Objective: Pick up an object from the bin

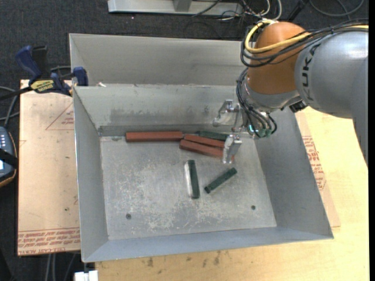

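Observation:
My gripper [227, 130] hangs at the back right of the bin floor, open. One fingertip [223, 113] is near the back wall and the other [229, 148] is at the right end of two red-brown sticks [201, 145] lying side by side. A dark green stick [209, 135] lies just behind them, its right end between my fingers. A longer red-brown stick [153, 136] stretches to the left along the back wall. In front of the gripper lie a short dark green stick [220, 180] and a grey-and-dark stick [192, 180].
The arm with its orange cover and cables reaches in over the bin's right rim. The sloped right wall is close beside the gripper. The bare floor stretches to the left and front of the sticks.

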{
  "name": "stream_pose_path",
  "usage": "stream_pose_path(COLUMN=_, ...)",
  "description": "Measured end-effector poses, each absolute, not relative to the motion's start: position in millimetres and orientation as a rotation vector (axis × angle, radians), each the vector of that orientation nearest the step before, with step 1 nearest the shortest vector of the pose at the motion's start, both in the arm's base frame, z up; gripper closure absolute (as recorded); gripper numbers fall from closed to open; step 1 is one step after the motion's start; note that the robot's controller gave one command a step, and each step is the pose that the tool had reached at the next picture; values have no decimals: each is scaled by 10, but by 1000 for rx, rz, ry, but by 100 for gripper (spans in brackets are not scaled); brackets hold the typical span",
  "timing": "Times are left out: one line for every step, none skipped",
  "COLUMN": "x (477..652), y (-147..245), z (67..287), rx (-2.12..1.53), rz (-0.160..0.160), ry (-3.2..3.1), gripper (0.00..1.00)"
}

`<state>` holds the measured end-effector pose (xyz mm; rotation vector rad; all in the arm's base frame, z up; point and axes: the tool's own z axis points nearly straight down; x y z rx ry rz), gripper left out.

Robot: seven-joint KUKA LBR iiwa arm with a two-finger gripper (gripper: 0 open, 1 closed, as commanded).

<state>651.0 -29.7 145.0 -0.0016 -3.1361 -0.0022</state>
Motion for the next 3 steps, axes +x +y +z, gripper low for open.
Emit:
stream_pose_path(x=6520, y=-298, z=1479, rx=-1, rz=-2, ry=-3140, gripper=0)
stream_pose_path(x=6257, y=-305, z=1274, rx=164, rz=-1, ry=-3144, gripper=0)
stream_pose_path(x=6462, y=-494, z=843, rx=284, rz=-5, ry=-3157, gripper=100)
